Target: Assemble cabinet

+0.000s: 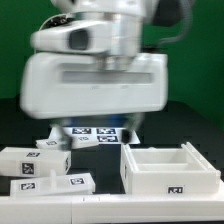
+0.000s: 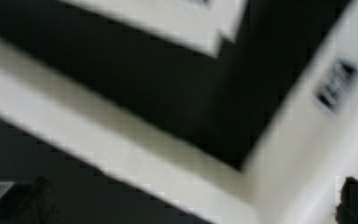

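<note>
Marker board (image 1: 97,134) flat on dark table (image 1: 196,124), far edge hidden; green backdrop (image 1: 196,45) behind table

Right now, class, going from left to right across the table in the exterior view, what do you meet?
pair of loose white cabinet blocks → marker board → open-topped white cabinet box

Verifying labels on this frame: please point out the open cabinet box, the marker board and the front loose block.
open cabinet box (image 1: 150,183): exterior view, front wall.
marker board (image 1: 95,135): exterior view, tagged top face.
front loose block (image 1: 55,183): exterior view, top face.
</note>
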### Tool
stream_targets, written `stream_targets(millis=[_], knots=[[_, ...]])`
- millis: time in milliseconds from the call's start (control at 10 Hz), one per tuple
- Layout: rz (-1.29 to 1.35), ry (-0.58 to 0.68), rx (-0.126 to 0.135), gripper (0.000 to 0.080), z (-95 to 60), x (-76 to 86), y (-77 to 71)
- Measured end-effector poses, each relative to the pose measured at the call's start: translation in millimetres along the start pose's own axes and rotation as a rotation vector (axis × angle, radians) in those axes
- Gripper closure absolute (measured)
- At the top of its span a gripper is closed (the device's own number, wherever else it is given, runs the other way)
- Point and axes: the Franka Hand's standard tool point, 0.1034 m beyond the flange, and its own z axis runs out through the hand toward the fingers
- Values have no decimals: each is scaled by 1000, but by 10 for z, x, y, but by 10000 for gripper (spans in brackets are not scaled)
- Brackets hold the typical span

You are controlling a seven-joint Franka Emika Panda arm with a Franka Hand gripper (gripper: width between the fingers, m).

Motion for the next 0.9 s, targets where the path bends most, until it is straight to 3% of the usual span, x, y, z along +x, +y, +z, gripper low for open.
stream_targets(millis=[200, 400, 500, 600, 700, 900], knots=[[138, 1, 8, 4, -58, 110, -82], [224, 2, 13, 4, 5, 34, -21], [258, 6, 13, 4, 185, -168, 87], [256, 4, 10, 4, 419, -500, 127], [258, -26, 19, 4, 581, -695, 120], [275, -44, 24, 4, 706, -760, 113]])
